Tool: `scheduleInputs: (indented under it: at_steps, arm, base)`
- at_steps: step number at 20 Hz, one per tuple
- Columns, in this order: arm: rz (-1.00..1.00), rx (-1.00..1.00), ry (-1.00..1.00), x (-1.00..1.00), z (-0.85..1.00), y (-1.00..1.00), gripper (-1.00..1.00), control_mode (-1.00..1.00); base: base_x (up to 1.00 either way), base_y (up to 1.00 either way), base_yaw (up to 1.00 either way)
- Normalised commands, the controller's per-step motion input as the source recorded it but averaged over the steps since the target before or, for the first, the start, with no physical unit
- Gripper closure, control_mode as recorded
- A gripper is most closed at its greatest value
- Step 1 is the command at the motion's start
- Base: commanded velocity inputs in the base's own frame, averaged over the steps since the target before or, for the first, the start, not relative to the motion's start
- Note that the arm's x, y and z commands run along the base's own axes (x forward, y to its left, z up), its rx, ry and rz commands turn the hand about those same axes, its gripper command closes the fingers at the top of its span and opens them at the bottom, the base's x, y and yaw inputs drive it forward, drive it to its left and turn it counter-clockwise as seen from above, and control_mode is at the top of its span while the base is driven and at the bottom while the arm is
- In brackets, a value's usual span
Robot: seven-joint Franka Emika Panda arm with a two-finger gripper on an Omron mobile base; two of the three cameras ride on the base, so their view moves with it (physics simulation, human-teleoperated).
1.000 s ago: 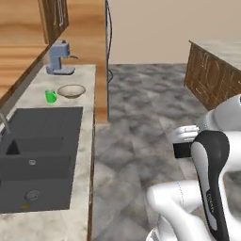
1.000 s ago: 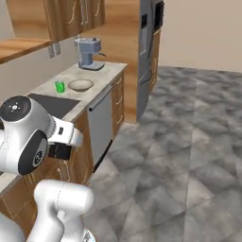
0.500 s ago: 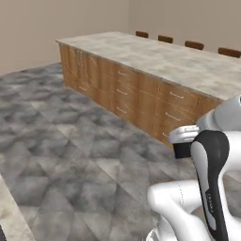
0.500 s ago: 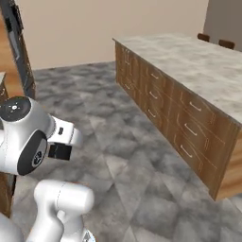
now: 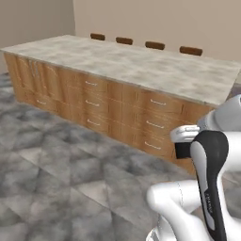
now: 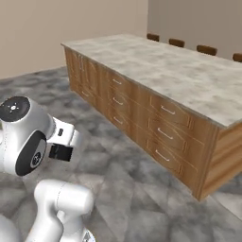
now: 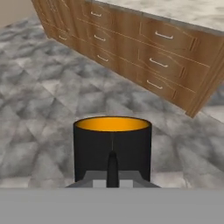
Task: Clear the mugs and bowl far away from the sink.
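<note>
We see a long island (image 5: 141, 70) with a pale marbled top and wooden drawer fronts (image 6: 160, 127) running across both base views. The grey mottled floor (image 5: 56, 160) lies between us and it. Behind the island, the dark tops of four chairs (image 5: 124, 41) stand in a row along its far edge.

In the hand view, the black mug (image 7: 112, 148) sits right in front of the camera, upright, its orange-yellow inside showing at the rim. The claw (image 7: 112, 173) is shut on the mug: the dark handle (image 7: 112, 168) rises against the near wall of the mug at its middle, with a grey finger on each side. The mug hangs above the floor, in front of the island's drawer side and near the island's end corner (image 7: 192, 111). It is well apart from the island and touches nothing but the claw.

In the base views, the arm (image 5: 207, 183) is folded close to the base, with its wrist (image 6: 61, 142) turned toward the island. The mug is hidden from those two cameras.

We can read no brand, label or writing on the mug, the island or the arm. The drawer fronts bear only plain pale handles (image 7: 158, 63).
</note>
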Motion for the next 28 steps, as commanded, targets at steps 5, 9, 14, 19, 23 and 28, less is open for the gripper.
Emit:
scheduleInputs:
  at_steps: [5,9,14,19,23,28]
  arm:
    - [0.0,0.0,0.0,0.0,0.0,0.0,1.0,1.0]
    - [0.0,0.0,0.0,0.0,0.0,0.0,1.0,1.0]
    - [0.0,0.0,0.0,0.0,0.0,0.0,1.0,1.0]
    - [0.0,0.0,0.0,0.0,0.0,0.0,1.0,1.0]
    - [0.0,0.0,0.0,0.0,0.0,0.0,1.0,1.0]
    - [0.0,0.0,0.0,0.0,0.0,0.0,1.0,1.0]
  base:
    - [1.0,0.38,-0.15]
    - [1.0,-0.04,-0.01]
    - [1.0,-0.36,-0.06]
    - [1.0,-0.32,-0.1]
    - [1.0,-0.03,-0.16]
    - [1.0,0.0,-0.17]
